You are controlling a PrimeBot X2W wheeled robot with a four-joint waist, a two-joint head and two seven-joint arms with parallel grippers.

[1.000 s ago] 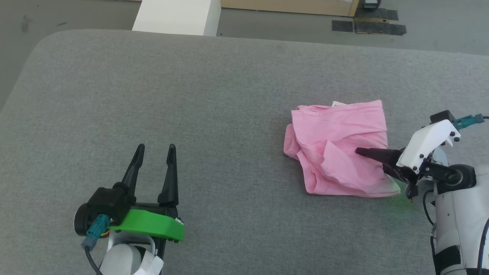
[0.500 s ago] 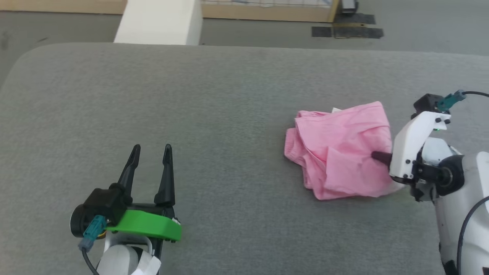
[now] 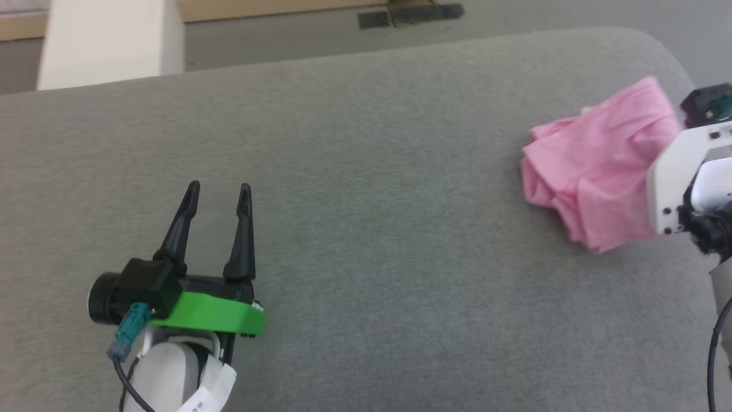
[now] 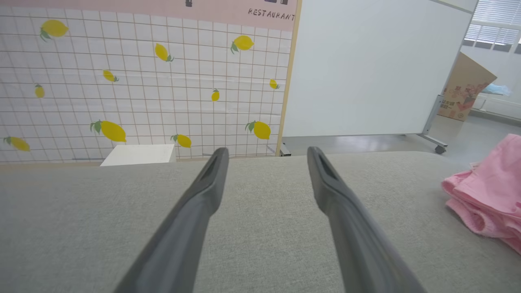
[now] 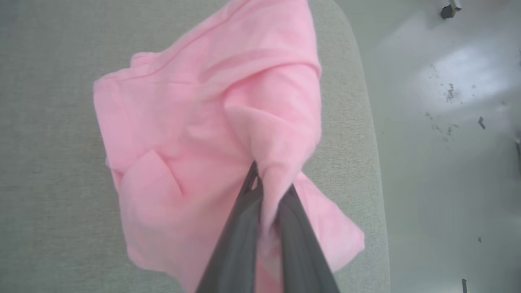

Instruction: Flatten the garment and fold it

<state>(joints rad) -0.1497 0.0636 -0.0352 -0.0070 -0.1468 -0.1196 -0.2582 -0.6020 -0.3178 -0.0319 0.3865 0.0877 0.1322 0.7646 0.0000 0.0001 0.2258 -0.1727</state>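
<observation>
My right gripper [image 5: 268, 179] is pinched shut on a pulled-up fold of the garment [image 5: 195, 122], a bunched pink heap whose long axis in my right wrist view runs from about 1 o'clock to 7 o'clock. In my head view it lies at 2 o'clock on the grey cushion [image 3: 366, 171], near the rounded corner, its raised peak pointing to 1 o'clock. My left gripper [image 3: 219, 186] sits at 8 o'clock, fingers spread and empty.

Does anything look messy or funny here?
Yes. The pink shorts are scrunched in a lump, not flat, right by the rounded end of the grey cushion. The right pincer is shut on a fold of them.
</observation>
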